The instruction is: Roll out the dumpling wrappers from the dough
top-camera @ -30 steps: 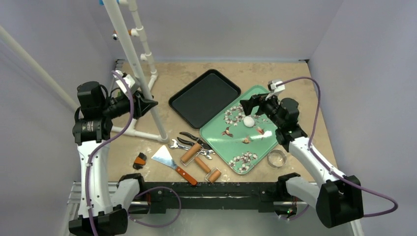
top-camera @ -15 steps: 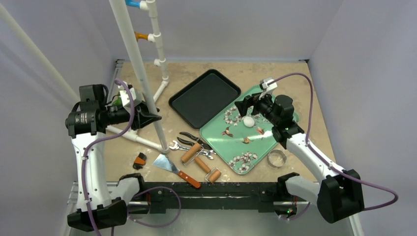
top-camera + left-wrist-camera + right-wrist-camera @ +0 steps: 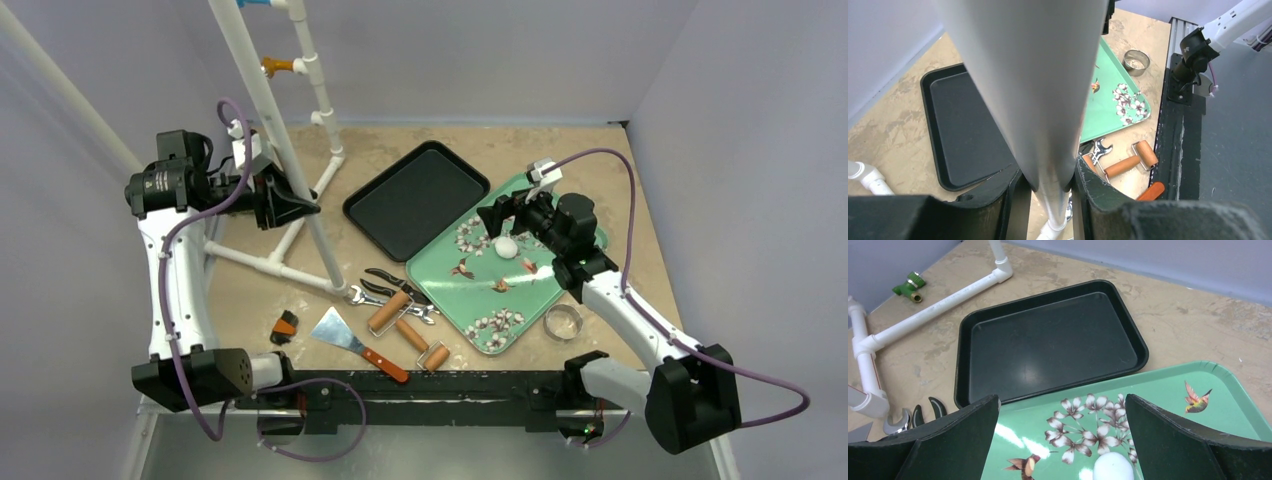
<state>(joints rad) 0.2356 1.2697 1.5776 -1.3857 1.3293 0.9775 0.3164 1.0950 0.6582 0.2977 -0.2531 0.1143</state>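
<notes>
- The dough piece (image 3: 507,246) lies on the green tray (image 3: 540,296), right under the right gripper (image 3: 497,214).
- In the right wrist view the dough piece (image 3: 1113,468) sits low in the picture between the two black fingers (image 3: 953,440), nearer the right one and touching neither.
- The right gripper (image 3: 1062,401) has its jaws spread wide and holds nothing.
- The left gripper (image 3: 290,205) is raised well off to the left, far from the dough. Its jaws are clamped on the slanted white PVC pipe (image 3: 285,160), which fills the gap between its fingers in the left wrist view (image 3: 1048,192).
- The dough piece is plain white, smooth and roundish, with a soft sheen. From these angles it reads as a small rounded lump, and how flat it is cannot be told.
- It rests beside a cluster of white blossom prints, toward the far end of the tray.
- There is one dough piece.
- There are two trays: the green one, printed with blossoms and birds, and an empty black tray (image 3: 415,200) just beyond it on the table (image 3: 600,160).
- One metal ring cutter (image 3: 549,322) stands on the table just off the green tray's near right edge.
- One small double-ended wooden roller lies near the green tray's near left edge.
- There is one scraper (image 3: 338,327) with a wooden handle, one pair of pliers (image 3: 395,283) and one wrench (image 3: 360,295), grouped left of the roller.
</notes>
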